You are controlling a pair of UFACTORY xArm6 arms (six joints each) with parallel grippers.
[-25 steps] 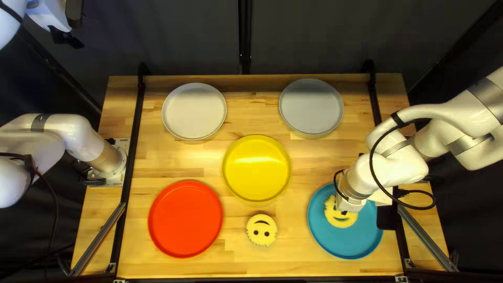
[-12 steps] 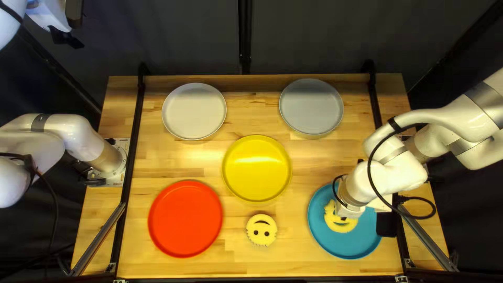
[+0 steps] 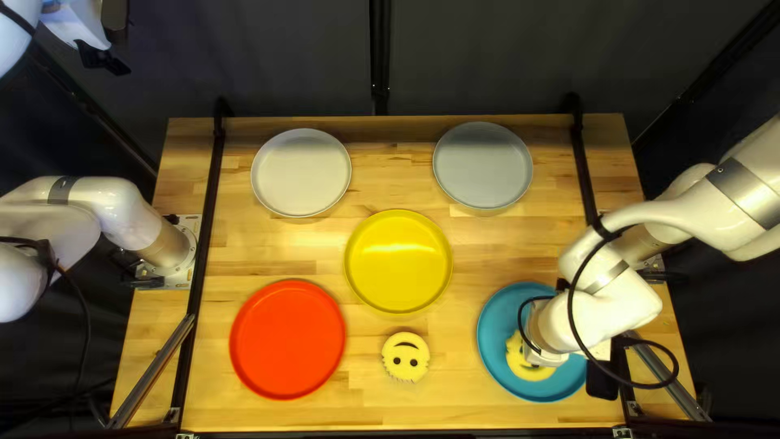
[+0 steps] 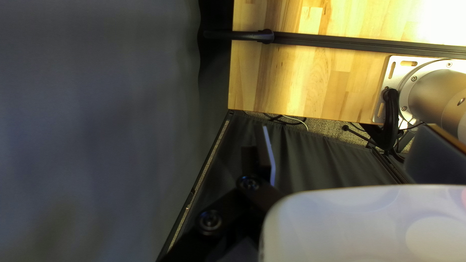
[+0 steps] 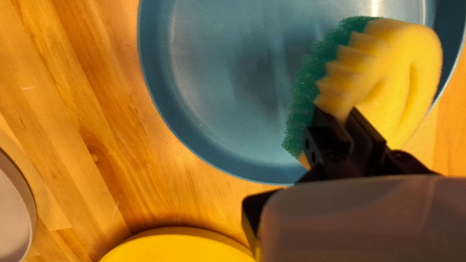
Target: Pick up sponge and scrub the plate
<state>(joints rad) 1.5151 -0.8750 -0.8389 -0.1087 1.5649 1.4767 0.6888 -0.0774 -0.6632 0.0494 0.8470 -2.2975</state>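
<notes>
In the top left view, my right gripper (image 3: 543, 356) is low over the blue plate (image 3: 504, 370), its fingertips hidden by the arm; part of a yellow smiley sponge (image 3: 528, 371) shows beneath it. In the right wrist view, my right gripper (image 5: 347, 119) pinches the edge of the sponge (image 5: 410, 63), whose green layer faces the blue plate (image 5: 218, 111). Whether sponge and plate touch, I cannot tell. My left gripper (image 3: 101, 58) hangs at the far left, off the table. In the left wrist view one finger (image 4: 268, 155) stands out to the side; the pale block hides the other.
A second smiley sponge (image 3: 405, 356) lies between the red plate (image 3: 288, 340) and the blue one. The yellow plate (image 3: 398, 262) is mid-table, with a white plate (image 3: 301, 172) and a grey plate (image 3: 483, 165) behind. Dark rails (image 3: 213, 203) line the table's sides.
My right gripper has moved toward the table's near edge, covering more of the sponge, which has shifted slightly the same way. The left arm stays put.
</notes>
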